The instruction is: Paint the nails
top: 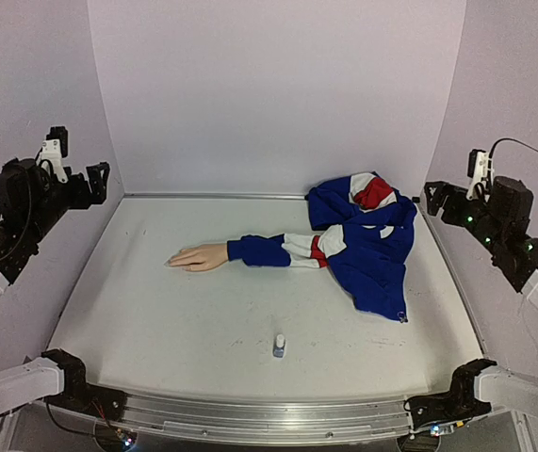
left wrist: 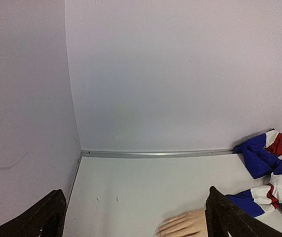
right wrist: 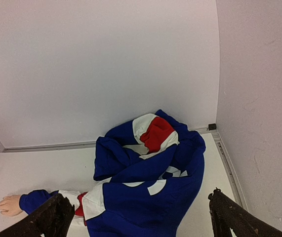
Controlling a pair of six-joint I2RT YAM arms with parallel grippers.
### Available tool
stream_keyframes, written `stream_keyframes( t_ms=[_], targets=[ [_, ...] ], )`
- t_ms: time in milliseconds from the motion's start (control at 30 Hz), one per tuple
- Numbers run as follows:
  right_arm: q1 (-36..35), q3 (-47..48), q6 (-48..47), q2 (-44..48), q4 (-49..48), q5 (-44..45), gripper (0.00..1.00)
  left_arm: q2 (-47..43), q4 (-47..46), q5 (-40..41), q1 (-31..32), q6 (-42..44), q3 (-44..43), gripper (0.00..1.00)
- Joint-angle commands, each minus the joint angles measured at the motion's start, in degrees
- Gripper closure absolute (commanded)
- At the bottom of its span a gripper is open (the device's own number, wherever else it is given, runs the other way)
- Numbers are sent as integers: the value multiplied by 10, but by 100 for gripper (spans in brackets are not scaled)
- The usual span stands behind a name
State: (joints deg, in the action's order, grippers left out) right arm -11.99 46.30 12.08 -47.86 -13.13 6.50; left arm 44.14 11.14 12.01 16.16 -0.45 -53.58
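Matte white table (top: 155, 320); smooth flesh-toned mannequin hand (top: 198, 256); left claw (left wrist: 136, 192), right claw (right wrist: 141, 195) released.

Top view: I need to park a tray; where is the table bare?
Bare: the table left of the mannequin hand up to the wall, and the near strip either side of the small bottle. Crowded: far right, where the blue jacket lies heaped, its sleeve running to the hand.

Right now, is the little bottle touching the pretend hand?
Apart. The top view shows the small bottle standing near the front edge, with a wide stretch of bare table between it and the mannequin hand.
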Motion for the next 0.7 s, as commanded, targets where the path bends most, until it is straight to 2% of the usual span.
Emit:
stream_keyframes(
  t_ms=[0, 100, 300, 500, 667],
  targets=[
    [17, 0, 8, -9, 7, 2, 2, 32, 26, -68, -23, -66, -11, 1],
    [30, -1, 15, -21, 23, -5, 2, 68, 45, -101, -13, -102, -11, 1],
    [52, -13, 51, -48, 37, -31, 2, 157, 83, -167, 52, -185, -6, 1],
    [67, -36, 51, -74, 32, -98, 2, 270, 118, -214, 195, -266, -18, 1],
    [73, -49, 51, -94, 30, -134, 2, 380, 172, -201, 342, -300, -67, 2]
  ],
)
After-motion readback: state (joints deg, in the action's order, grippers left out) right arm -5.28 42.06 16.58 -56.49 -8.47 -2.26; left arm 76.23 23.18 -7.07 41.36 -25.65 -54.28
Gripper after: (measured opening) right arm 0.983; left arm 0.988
